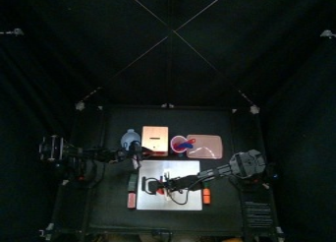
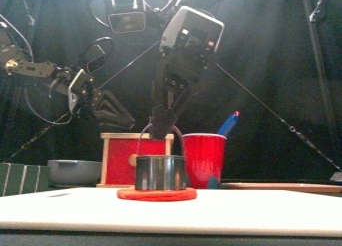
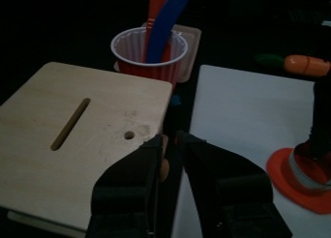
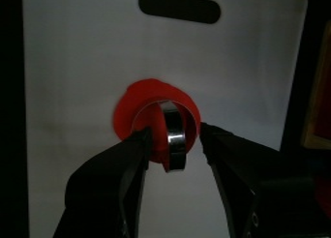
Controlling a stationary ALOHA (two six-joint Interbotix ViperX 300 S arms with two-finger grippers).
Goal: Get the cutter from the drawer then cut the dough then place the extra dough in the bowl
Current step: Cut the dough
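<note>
Cutting step in hand. My right gripper (image 4: 175, 135) has its fingers clamped on the round metal cutter (image 2: 160, 172), which stands on the red dough disc (image 2: 156, 194) near the middle of the white cutting board (image 4: 77, 68). My left gripper (image 3: 169, 145) hangs over the wooden box (image 3: 116, 97), fingers part open, holding nothing. Next, I judge: press straight down, lift clear, then carry the outer dough to the blue-grey bowl (image 2: 74, 171).

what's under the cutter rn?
A red dough disc on the white board; its edge shows either side. The part beneath the cutter is hidden. Right hand grips the cutter.
</note>
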